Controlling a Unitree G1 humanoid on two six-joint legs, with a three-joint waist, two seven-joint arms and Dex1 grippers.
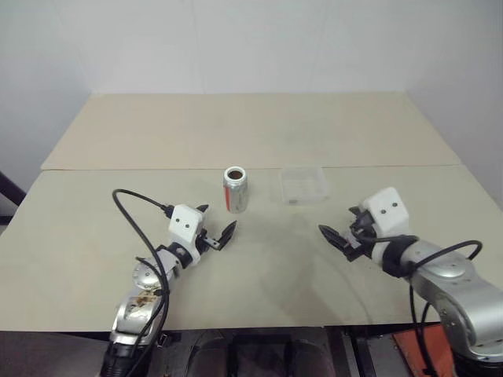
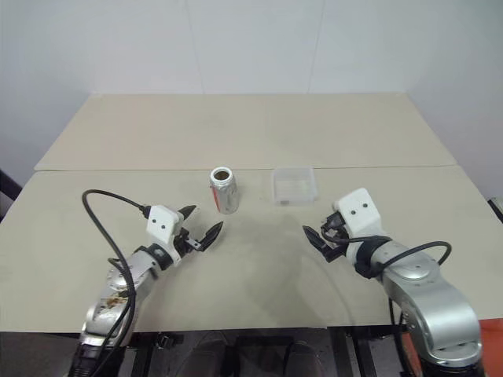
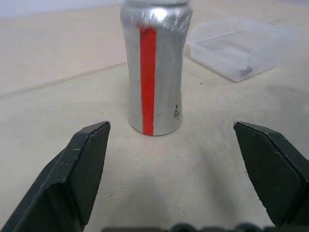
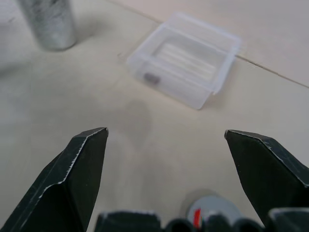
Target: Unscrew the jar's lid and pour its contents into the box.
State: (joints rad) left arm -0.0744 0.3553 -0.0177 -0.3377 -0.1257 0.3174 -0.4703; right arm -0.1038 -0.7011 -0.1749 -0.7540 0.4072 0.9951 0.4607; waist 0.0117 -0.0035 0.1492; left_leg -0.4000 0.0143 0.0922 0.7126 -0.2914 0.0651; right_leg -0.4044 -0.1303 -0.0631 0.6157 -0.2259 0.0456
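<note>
The jar (image 1: pixel 236 189) is standing upright on the table (image 1: pixel 118 149), its mouth open and dark bits (image 1: pixel 235 173) showing inside. The clear box (image 1: pixel 304 184) is sitting just beside it. The lid (image 4: pixel 210 211) is lying on the table under the right gripper (image 1: pixel 343 238). Both the right gripper and the left gripper (image 1: pixel 217 226) are spread wide, holding nothing. The pouring step looks next: one gripper needs to grab the jar and tip it over the box.

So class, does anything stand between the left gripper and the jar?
Nothing visible does. The open left gripper faces the jar across bare table; the box sits off to the jar's side, out of that path.
</note>
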